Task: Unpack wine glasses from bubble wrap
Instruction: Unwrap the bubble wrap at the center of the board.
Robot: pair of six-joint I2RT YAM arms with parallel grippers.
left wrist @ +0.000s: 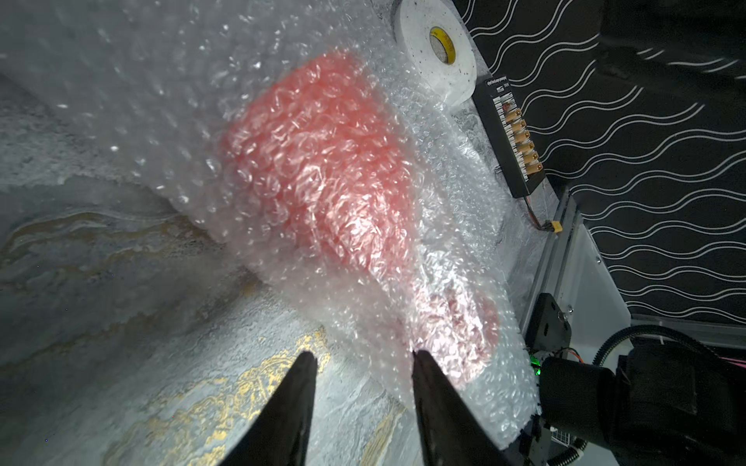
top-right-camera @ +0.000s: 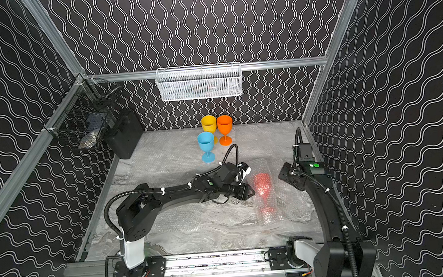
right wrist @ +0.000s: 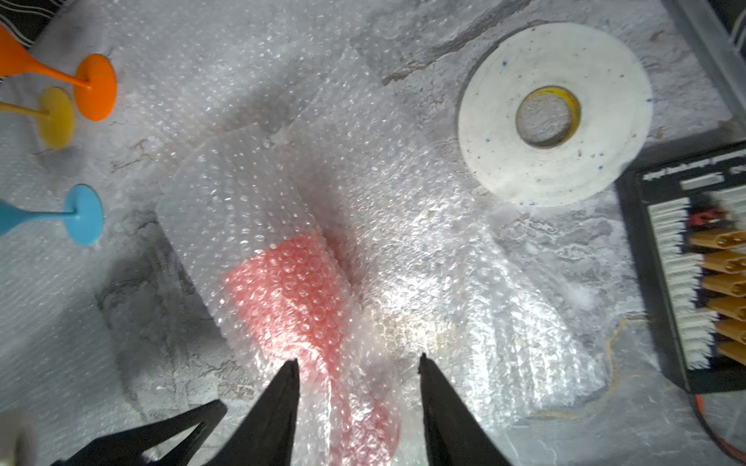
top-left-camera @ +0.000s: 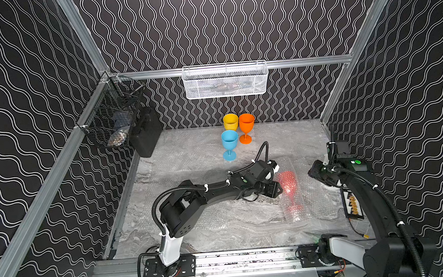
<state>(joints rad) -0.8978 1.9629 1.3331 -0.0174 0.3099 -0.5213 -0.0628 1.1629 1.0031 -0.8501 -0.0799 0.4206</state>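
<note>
Remaining to unpack: one item of four. All places are given from the wrapped bundle.

**Item 1, red glass** point(top-left-camera: 287, 182). Lies on its side inside a tube of bubble wrap point(top-left-camera: 293, 163) on the table point(top-left-camera: 168, 238). This is the bundle. Colour shows through the plastic: bowl, stem and foot can all be made out. No part of it is bare. Judged: not yet unpacked.

**Items 2–4, yellow glass** point(top-left-camera: 230, 121), **orange glass** point(top-left-camera: 246, 123), **light blue glass** point(top-left-camera: 229, 140). All three stand upright and bare, close together, well apart from the bundle and beyond its bowl end. Judged: done.

**Loose wrap.** Flat sheets point(top-left-camera: 183, 147) are spread on the table around the bundle and under it. Their number cannot be told.

**Left gripper** point(left wrist: 363, 355). Just beside the bundle, on the side away from the tape roll. Its jaws stand apart, with nothing between them. One tip lies at the edge of the wrap near the bowl; whether it touches cannot be told.

**Right gripper** point(right wrist: 357, 359). Near the bundle, on the tape roll side. Its jaws stand apart. The stem and foot part of the tube shows between the tips in the wrist view. Nothing is clamped.

**Other.** Tape roll point(right wrist: 484, 121) and connector board point(right wrist: 662, 282), both beside the bundle and neither touching the glass.

**Outstanding.** Open the tube, free the red glass and stand it upright.
</note>
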